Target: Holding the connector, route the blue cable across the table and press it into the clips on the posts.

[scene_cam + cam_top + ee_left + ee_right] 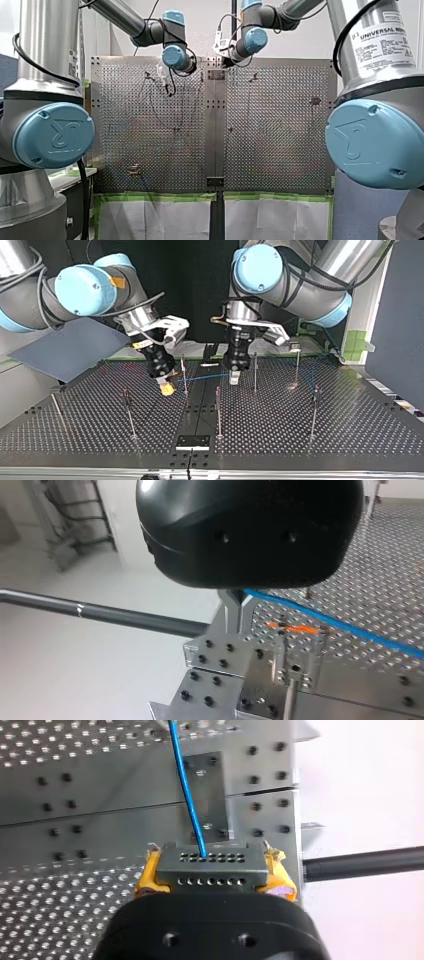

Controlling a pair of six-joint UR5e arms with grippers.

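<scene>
Though the blue cable looks thin and probably limp, its connector seems rigid: the best hold. Right jaws clamp the connector above the bench; left jaws pinch the cable nearby.

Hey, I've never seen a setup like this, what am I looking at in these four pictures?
Two robot arms work over a perforated metal table with thin posts standing on it. One picture looks from behind the arms, one faces them, two come from cameras on the wrists. My right gripper holds a dark connector between yellow pads; a blue cable leaves it and runs to my left gripper, which pinches it.
</scene>
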